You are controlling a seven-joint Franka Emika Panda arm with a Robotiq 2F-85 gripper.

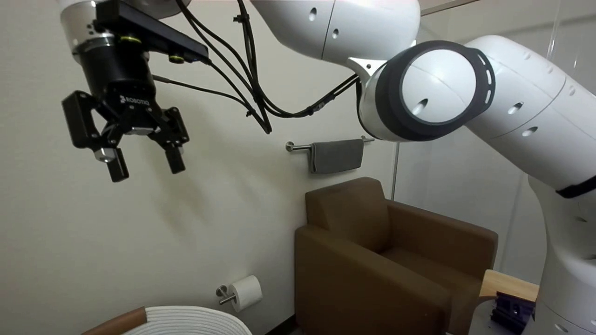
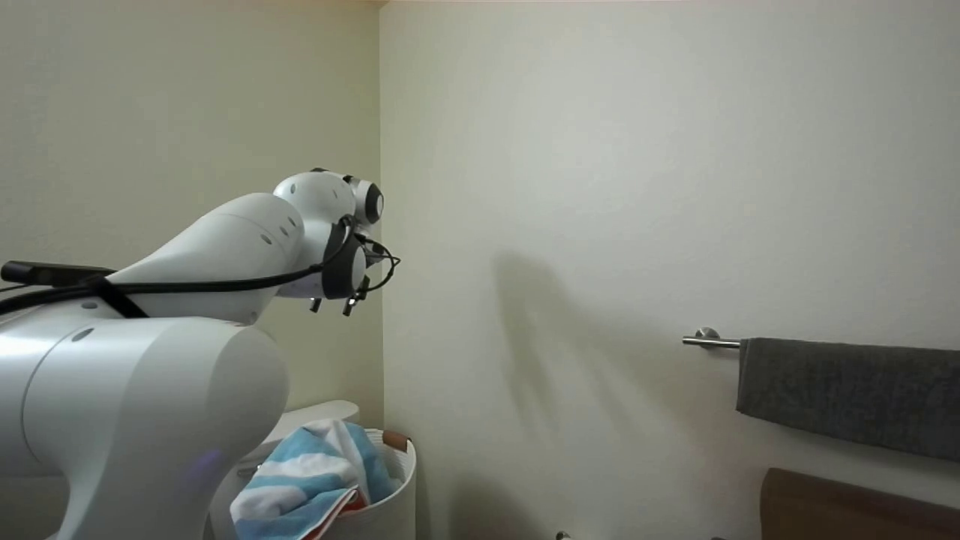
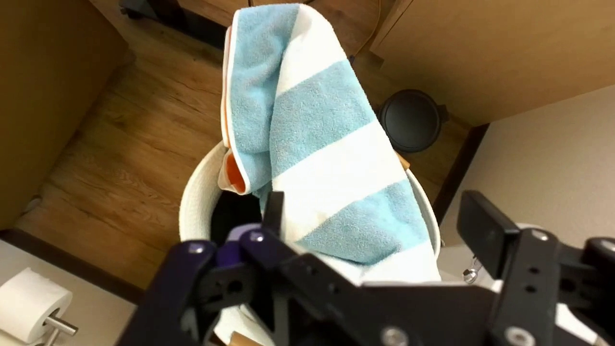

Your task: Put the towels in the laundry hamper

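Wooden floor [image 3: 144, 129], one striped towel [image 3: 331, 139] draped over one hamper [image 3: 197, 209], one grey towel [image 2: 847, 397] on one bar [image 2: 721, 343], jaws spread.

We see a striped towel [image 3: 331, 139] in light blue and white, edged orange toward nine o'clock in the wrist view. We note a plain grey towel [image 1: 337, 156], a white hamper [image 2: 391, 516] with brown rim patches, a brown armchair [image 1: 363, 274] and a black tool [image 1: 147, 173].

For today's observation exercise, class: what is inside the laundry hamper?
The laundry hamper holds part of a blue-and-white striped towel; the rest hangs outside. Beside it, the hamper looks dark inside; anything beneath the towel is covered.
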